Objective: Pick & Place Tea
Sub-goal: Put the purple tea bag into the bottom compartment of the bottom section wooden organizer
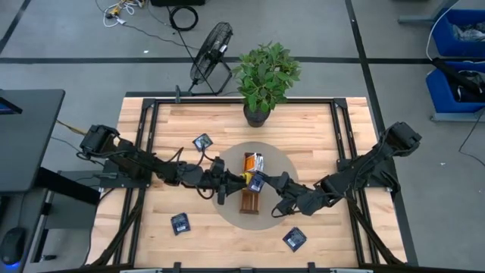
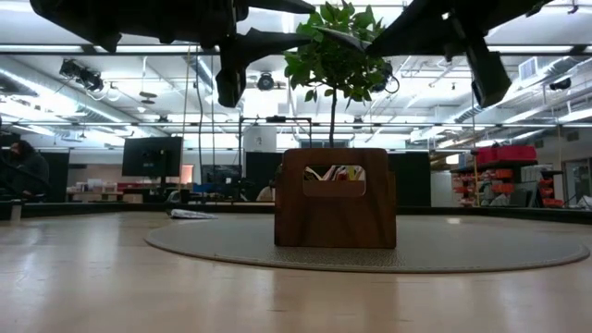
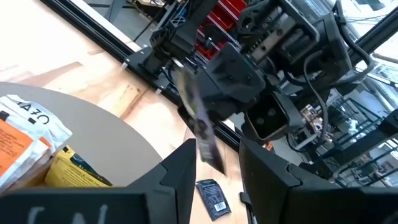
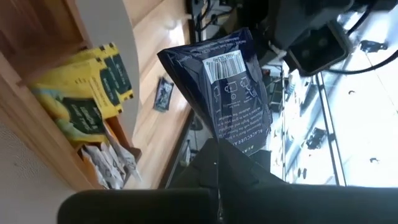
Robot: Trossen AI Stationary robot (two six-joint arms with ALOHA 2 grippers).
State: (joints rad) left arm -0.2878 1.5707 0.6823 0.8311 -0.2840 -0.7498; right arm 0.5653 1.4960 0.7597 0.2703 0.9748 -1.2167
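Right gripper point(image 1: 267, 184) pinches a navy tea sachet point(image 4: 230, 87) above the wooden tray point(image 1: 251, 195), apparently to drop it in. Left gripper point(image 1: 227, 184), at the tray's nine o'clock, waits half-open and empty.

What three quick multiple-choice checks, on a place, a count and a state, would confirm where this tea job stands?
1. Where does the wooden tray stand?
A. on the round grey mat
B. on bare wood by the potted plant
C. off the table

2. How many navy sachets lie loose on the table?
A. one
B. three
C. five

3. What is the right claw doing?
A. hanging open
B. shut on a navy sachet
C. gripping the tray

Key: 1 A, the mat rings it; 2 B, the high view shows three; 3 B, the right wrist view shows the pinch.
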